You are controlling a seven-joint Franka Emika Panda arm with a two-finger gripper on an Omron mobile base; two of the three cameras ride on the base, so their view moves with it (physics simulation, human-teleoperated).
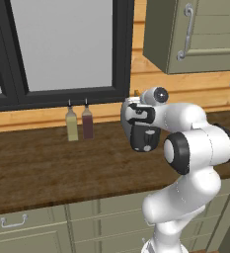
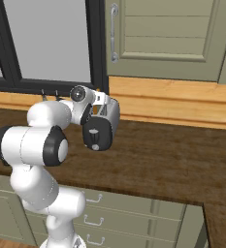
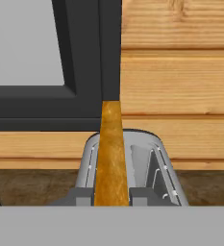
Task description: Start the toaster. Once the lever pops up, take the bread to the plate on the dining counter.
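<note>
Gripper (image 3: pixel 111 197) pinching the bread (image 3: pixel 111 153) edge-on, above the toaster (image 3: pixel 154 163) slot. Probably light, stiff, crumbly; best held gently at mid-slice.

We see a robot arm (image 1: pixel 195 148) built of glossy white, rounded segments, with black bands at its joints. A round grey cap (image 1: pixel 160 94) sits at its upper end. Its hand (image 1: pixel 136 114) is white with black panels. Two small grey fingertips (image 3: pixel 83 196) show.
</note>
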